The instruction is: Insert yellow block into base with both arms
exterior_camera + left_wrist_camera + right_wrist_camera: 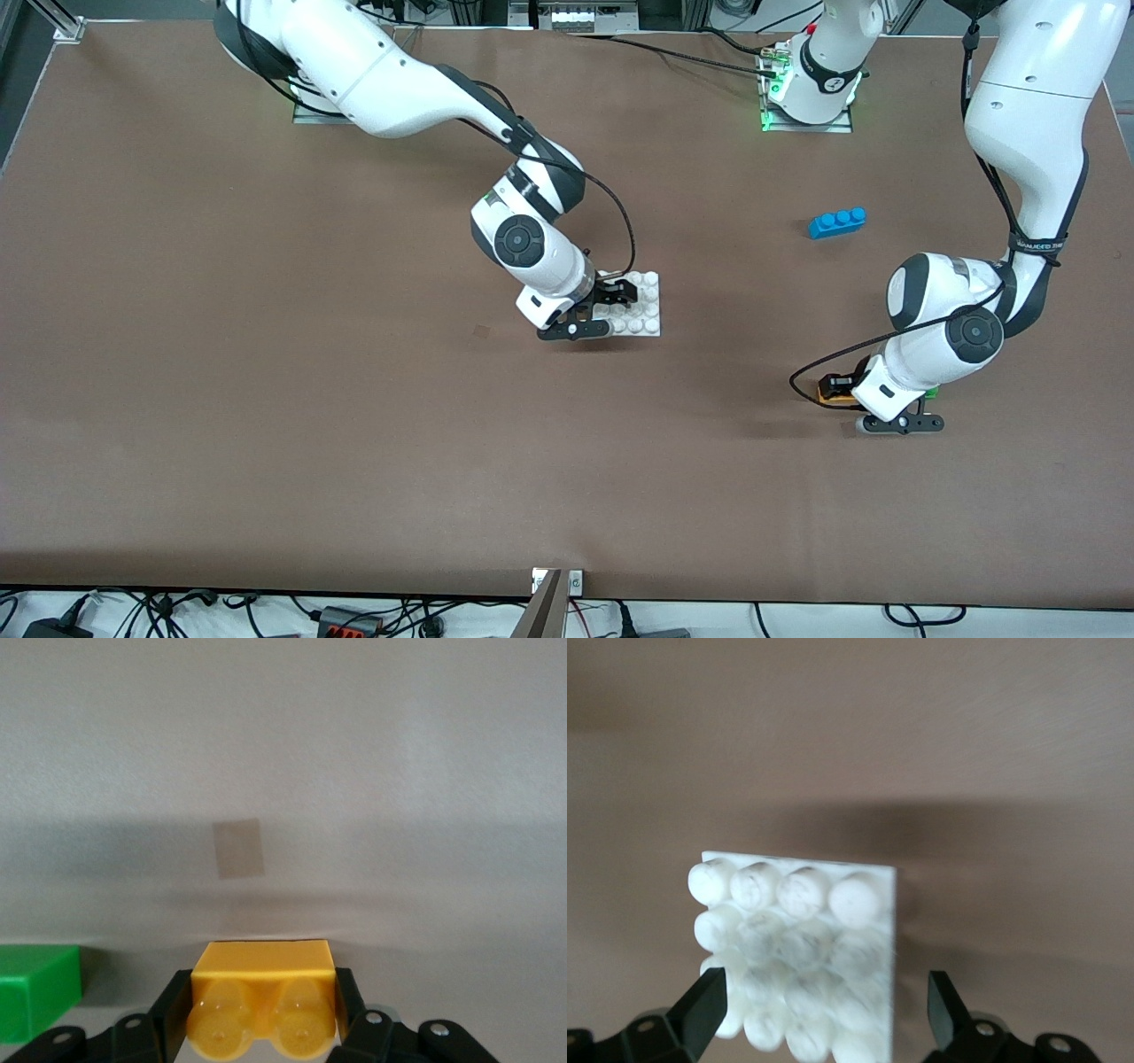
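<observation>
The yellow block lies studs toward the camera in the left wrist view, between the fingers of my left gripper. The fingers press on both its sides. In the front view the block and the left gripper are low at the table near the left arm's end. The white base lies flat mid-table. My right gripper is above the base's edge. In the right wrist view its fingers are open and straddle the base, with a gap on one side.
A blue three-stud brick lies farther from the front camera than the left gripper. A green brick sits right beside the yellow block, mostly hidden under the left arm in the front view. A small square mark is on the tabletop.
</observation>
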Controlling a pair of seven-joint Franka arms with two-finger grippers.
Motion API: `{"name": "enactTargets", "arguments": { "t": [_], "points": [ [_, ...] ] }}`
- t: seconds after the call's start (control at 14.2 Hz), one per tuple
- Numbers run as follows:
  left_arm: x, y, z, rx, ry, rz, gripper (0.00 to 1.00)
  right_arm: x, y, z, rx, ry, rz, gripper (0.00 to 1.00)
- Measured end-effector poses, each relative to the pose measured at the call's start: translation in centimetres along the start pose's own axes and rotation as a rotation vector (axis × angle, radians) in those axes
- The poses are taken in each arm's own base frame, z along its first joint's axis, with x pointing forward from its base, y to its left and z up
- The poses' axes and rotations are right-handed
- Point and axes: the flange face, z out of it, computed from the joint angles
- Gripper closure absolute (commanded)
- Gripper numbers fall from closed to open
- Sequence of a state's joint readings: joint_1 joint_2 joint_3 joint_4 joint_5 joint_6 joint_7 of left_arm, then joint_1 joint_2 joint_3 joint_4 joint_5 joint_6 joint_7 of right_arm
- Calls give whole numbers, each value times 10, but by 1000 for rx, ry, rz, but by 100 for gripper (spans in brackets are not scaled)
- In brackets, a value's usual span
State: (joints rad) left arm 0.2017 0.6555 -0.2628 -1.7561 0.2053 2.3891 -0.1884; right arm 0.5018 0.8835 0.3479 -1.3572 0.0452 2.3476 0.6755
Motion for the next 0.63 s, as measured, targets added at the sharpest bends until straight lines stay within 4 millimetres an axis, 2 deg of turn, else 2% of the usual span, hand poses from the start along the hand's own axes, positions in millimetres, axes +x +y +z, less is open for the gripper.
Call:
{"name": "enactTargets", "arguments": {
  "t": [0.21,0.35,0.49,0.63],
  "points": [
    [-6,36,-34,5,-34,55,45,18,28,-77,-161,-27,-16,0],
    [-14,69,-61,8,-58,93,45,28,63,-133,-311,-43,-4,0],
    [-26,118,-88,-25,-64,98,46,36,104,-188,-438,-60,30,0],
    [-46,181,-105,-51,-70,55,45,40,139,-242,-491,-81,26,0]
  ]
}}
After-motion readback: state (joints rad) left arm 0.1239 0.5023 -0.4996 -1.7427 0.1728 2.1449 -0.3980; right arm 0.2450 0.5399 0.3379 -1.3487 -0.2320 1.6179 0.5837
